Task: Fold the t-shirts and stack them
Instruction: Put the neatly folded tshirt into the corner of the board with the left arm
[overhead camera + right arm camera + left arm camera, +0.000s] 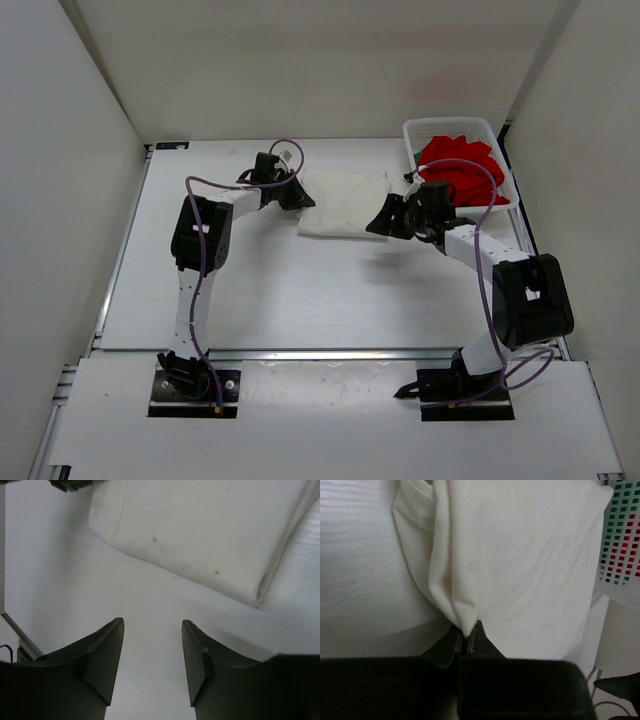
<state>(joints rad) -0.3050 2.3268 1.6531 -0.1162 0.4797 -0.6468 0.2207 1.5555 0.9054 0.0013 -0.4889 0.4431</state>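
A white table [300, 290] fills the view from above, boxed in on three sides by plain pale wall panels [60, 150]. A metal rail [330, 354] runs along its near edge, and the two arm bases are bolted just in front of it.

The white t-shirt [343, 203] lies folded into a rough rectangle at the far middle of the table, between the two arms. A white mesh basket [455, 128] sits in the far right corner. The red t-shirt [462, 168] is heaped inside it, and a sliver of the green t-shirt [466, 207] shows at its left wall. The right arm's wrist crosses in front of the basket and hides part of its near rim.

The left gripper [468, 640] is at the white t-shirt's left edge, its fingers pinched together on a gathered fold of the cloth. The right gripper [152, 625] is just beside the shirt's right edge, over bare table, its fingers apart and holding nothing.

A purple cable [200, 270] loops along each arm.
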